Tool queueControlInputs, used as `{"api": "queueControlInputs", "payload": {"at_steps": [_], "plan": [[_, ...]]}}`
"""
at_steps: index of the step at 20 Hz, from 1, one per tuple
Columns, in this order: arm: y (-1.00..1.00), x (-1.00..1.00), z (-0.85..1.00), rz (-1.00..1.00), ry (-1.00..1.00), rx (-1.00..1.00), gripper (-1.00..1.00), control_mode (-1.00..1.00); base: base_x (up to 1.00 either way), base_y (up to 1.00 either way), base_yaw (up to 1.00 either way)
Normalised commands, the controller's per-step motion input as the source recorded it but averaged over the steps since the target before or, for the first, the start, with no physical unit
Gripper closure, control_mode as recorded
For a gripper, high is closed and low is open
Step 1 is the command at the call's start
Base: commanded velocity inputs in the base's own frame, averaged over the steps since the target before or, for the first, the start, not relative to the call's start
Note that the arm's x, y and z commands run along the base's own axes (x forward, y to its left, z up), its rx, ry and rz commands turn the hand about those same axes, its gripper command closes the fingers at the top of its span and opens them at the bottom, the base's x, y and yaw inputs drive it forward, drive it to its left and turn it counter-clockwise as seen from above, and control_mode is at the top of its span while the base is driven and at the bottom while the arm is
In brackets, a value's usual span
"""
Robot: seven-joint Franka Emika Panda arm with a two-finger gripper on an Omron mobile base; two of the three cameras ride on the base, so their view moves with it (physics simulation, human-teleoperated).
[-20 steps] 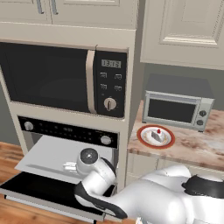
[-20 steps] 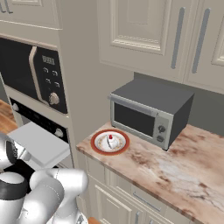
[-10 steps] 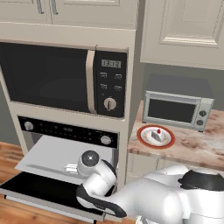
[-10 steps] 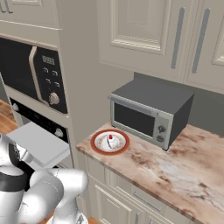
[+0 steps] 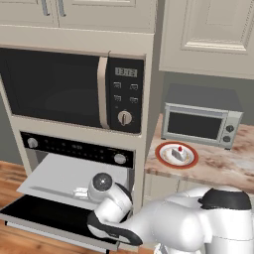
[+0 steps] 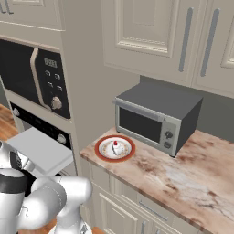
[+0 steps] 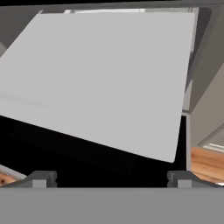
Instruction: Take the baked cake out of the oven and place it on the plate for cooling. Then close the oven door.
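The baked cake (image 5: 178, 153) (image 6: 117, 147), a white wedge with a red cherry, sits on the red-rimmed plate (image 5: 163, 155) (image 6: 101, 151) on the counter. The oven (image 5: 74, 146) stands under the microwave, its grey tray (image 5: 54, 173) (image 7: 100, 78) (image 6: 41, 148) slid out. The oven door (image 5: 39, 213) (image 7: 87, 164) hangs open, lying flat below the tray. My gripper (image 5: 82, 191) (image 7: 111, 180) hovers over the door at the tray's front edge. It is open, the fingertips (image 7: 43, 178) wide apart with nothing between them.
A black microwave (image 5: 59, 89) sits above the oven. A small silver toaster oven (image 5: 201, 124) (image 6: 155, 121) stands on the marble counter (image 6: 183, 178) behind the plate. Cream cabinets hang above. My white arm crosses the lower part of both base views.
The arm's elbow has shifted a little to the left. The hand has stayed almost where it was over the open door. Cake, plate and door have not moved.
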Motion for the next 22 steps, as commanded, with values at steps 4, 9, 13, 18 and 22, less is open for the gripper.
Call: {"api": "queueControlInputs", "payload": {"at_steps": [4,9,13,18,22], "plan": [[0.0,0.0,-0.21,0.0,0.0,0.0,-1.0,-1.0,0.0,0.0,0.0],[0.0,0.0,-0.18,0.0,0.0,0.0,-1.0,-1.0,0.0,0.0,0.0],[0.0,0.01,-0.06,0.0,0.0,0.0,-1.0,-1.0,0.0,0.0,0.0],[0.0,0.16,0.0,0.0,0.0,0.0,-1.0,-1.0,0.0,0.0,0.0],[0.0,0.19,0.0,0.0,0.0,0.0,-1.0,-1.0,0.0,0.0,0.0]]}}
